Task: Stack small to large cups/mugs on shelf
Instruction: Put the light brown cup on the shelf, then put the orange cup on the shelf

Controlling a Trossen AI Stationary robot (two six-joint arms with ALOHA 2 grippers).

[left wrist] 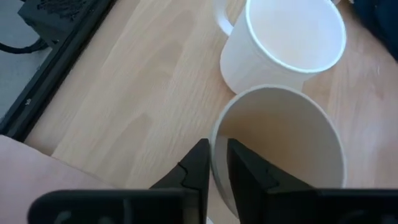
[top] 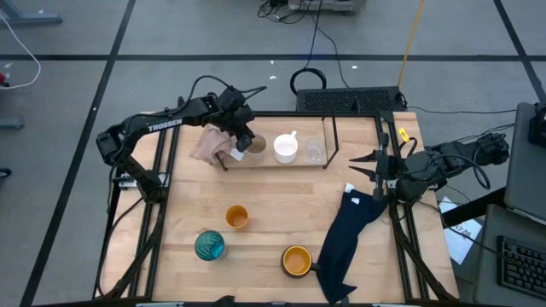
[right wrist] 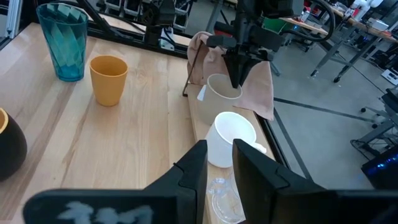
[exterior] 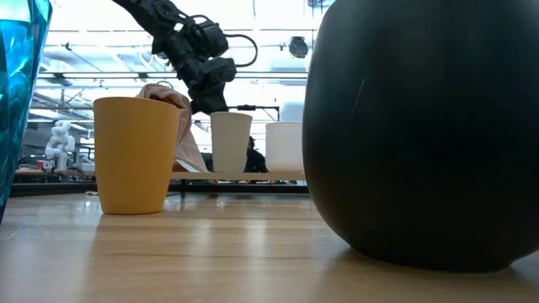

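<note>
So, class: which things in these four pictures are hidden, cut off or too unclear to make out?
- Low view: the dark mug up close hides the shelf's right part; the teal glass is cut by the left edge.
- High view: the tiny clear cup is too faint to tell its shape.
- Left wrist view: the beige cup hides its own base.

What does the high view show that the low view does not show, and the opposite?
Only the high view shows the right gripper waiting at the table's right edge, the navy cloth and the tiny clear cup. Only the low view shows the room behind the table. Both show the left gripper at the beige cup, beside the white mug, and the small orange cup.
</note>
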